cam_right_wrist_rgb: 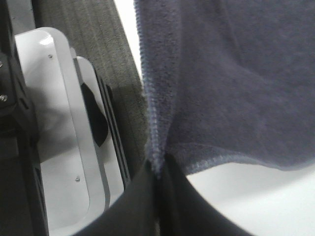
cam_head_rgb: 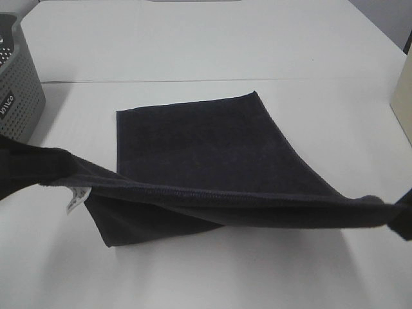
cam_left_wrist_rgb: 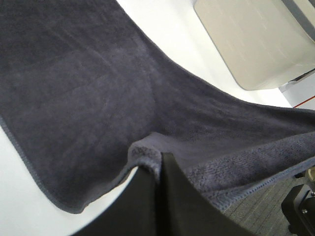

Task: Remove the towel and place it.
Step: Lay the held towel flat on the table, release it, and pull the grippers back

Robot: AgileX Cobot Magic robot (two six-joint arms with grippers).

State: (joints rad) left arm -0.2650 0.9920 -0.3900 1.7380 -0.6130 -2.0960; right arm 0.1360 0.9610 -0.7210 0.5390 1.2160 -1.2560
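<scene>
The dark navy towel point(cam_head_rgb: 206, 148) has its far half lying flat on the white table point(cam_head_rgb: 212, 38). Its near hemmed edge is lifted and stretched taut from the left edge to the right edge of the exterior high view. My left gripper point(cam_left_wrist_rgb: 160, 164) is shut on one near corner of the towel point(cam_left_wrist_rgb: 98, 98). My right gripper point(cam_right_wrist_rgb: 157, 169) is shut on the other near corner of the towel point(cam_right_wrist_rgb: 231, 78) and shows as a dark shape point(cam_head_rgb: 404, 222) at the right edge. A small white tag point(cam_head_rgb: 76, 198) hangs under the lifted hem near the left end.
A gray perforated basket point(cam_head_rgb: 16, 77) stands at the far left of the table. A beige box-like object point(cam_head_rgb: 403, 96) sits at the right edge, and a beige container point(cam_left_wrist_rgb: 246, 39) shows in the left wrist view. A seam point(cam_head_rgb: 193, 80) crosses the table behind the towel.
</scene>
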